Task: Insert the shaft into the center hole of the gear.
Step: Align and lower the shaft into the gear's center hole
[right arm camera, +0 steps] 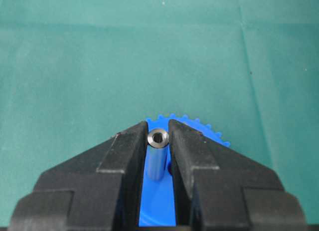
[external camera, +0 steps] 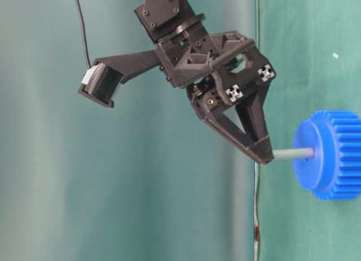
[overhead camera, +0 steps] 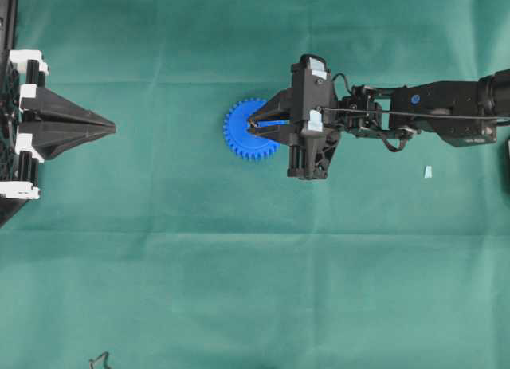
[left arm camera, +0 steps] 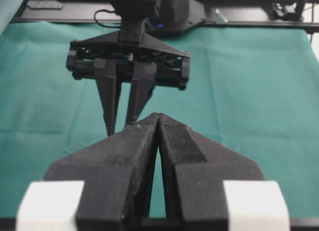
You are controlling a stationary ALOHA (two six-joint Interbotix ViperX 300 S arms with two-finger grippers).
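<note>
You are pinching the shaft [right arm camera: 157, 158] between the fingertips of the right gripper [overhead camera: 253, 124], near its upper end, with the jaws pressed onto its sides; the left gripper [overhead camera: 107, 128] is sitting with its fingers pressed together on nothing at the left edge of the cloth [overhead camera: 239, 289], well apart from the work. The gear [overhead camera: 243, 138] is lying flat on the cloth a little above its middle, hub up. In the table-level view the shaft's free end is meeting the hub face at the center hole [right arm camera: 169, 168]; how deep it is seated cannot be told. Judged from its look, the shaft is rigid, smooth metal, light, and likely slippery against the hard plastic pads, so it is liable to tilt or slide in the grip under axial load. You are holding it high, which is leaving length free for entry but is giving little guard against tilt. The gear is light, stiff plastic, resting loose on soft cloth with nothing bracing it, so any off-axis push is apt to shift or tip it. Keep the shaft square to the hub and press gently.
</note>
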